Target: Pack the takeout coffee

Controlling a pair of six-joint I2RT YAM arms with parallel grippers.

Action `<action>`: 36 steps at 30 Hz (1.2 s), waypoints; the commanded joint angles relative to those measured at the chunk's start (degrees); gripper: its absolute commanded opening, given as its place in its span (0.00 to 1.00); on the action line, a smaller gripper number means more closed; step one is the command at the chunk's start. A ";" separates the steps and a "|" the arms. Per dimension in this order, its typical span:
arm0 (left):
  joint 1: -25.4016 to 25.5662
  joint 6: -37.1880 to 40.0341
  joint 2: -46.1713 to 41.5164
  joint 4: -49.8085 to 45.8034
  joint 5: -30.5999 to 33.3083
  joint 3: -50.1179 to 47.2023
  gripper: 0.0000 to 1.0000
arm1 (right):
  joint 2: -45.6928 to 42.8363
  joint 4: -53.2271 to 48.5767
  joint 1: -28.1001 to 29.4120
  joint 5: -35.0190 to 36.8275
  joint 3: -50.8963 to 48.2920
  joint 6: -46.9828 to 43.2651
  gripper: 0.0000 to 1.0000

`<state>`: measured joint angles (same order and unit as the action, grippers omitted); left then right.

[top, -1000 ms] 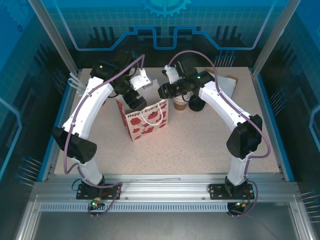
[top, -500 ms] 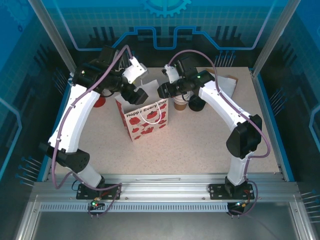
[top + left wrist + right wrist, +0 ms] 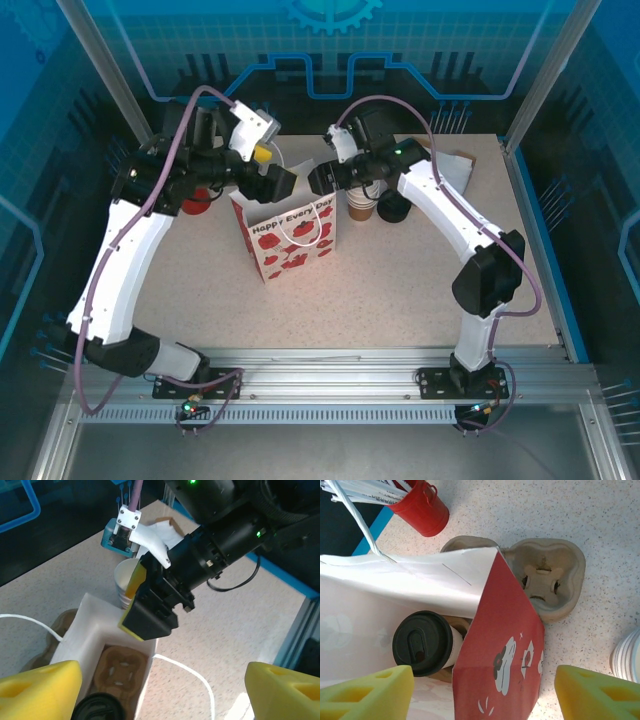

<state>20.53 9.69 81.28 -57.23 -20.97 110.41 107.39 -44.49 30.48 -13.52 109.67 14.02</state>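
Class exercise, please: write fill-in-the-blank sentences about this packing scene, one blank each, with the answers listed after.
1. The takeout coffee stands ____ the gift bag.
2. The coffee's lid is ____.
3. The bucket on the table is ____.
4. The right end effector hangs above the bag with its jaws ____.
Missing words: inside; black; red; open.

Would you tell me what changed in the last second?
The left arm swung up and out to its left, uncovering the red metal bucket. The right gripper opened wider above the black-lidded paper cup inside the red-and-white paper bag. Bag and stacked white cups stayed put.
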 commanded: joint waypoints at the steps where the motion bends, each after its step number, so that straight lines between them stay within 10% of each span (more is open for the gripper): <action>1: 0.21 -7.96 -2.67 7.93 -2.51 -3.48 0.86 | -0.50 0.78 0.55 -0.01 2.29 1.15 0.79; 16: 2.82 -29.23 -13.34 32.21 -0.26 -25.29 0.78 | -20.91 7.03 -9.90 7.48 -13.91 2.43 0.87; 36: 7.56 -18.49 -12.56 20.45 12.16 -24.73 0.77 | -9.57 8.59 -25.99 23.59 -24.50 -0.65 0.69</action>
<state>28.29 -10.66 69.69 -34.46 -10.07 85.71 93.97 -35.55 5.76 7.31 82.04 14.31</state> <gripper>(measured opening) 0.775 0.696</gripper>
